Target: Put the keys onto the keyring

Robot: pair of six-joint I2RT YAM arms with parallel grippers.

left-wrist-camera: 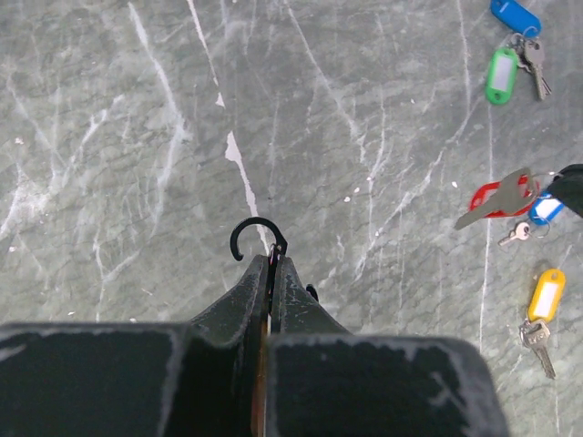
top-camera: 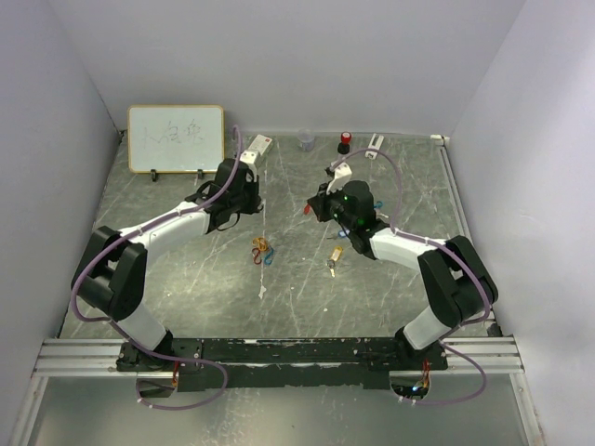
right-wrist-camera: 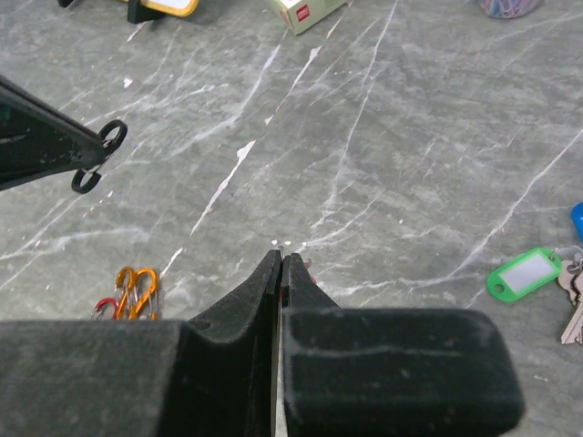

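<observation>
My left gripper [left-wrist-camera: 273,259] is shut on a black open-hooked keyring [left-wrist-camera: 255,228] and holds it above the table; it also shows in the right wrist view [right-wrist-camera: 96,155]. My right gripper [right-wrist-camera: 282,259] is shut on a key with a red tag [left-wrist-camera: 499,197], only slivers of which show between its own fingers. The two grippers [top-camera: 253,201] [top-camera: 312,208] face each other, a short gap apart. On the table lie a green-tagged key [left-wrist-camera: 501,75], a blue-tagged key [left-wrist-camera: 515,15], a second blue tag [left-wrist-camera: 547,209] and a yellow-tagged key [left-wrist-camera: 545,296].
A bunch of orange and red carabiner clips [right-wrist-camera: 137,291] lies on the table between the arms [top-camera: 263,251]. A whiteboard [top-camera: 177,139], a small box [top-camera: 257,146], a cup [top-camera: 306,141] and a red-capped item [top-camera: 345,142] stand along the back edge.
</observation>
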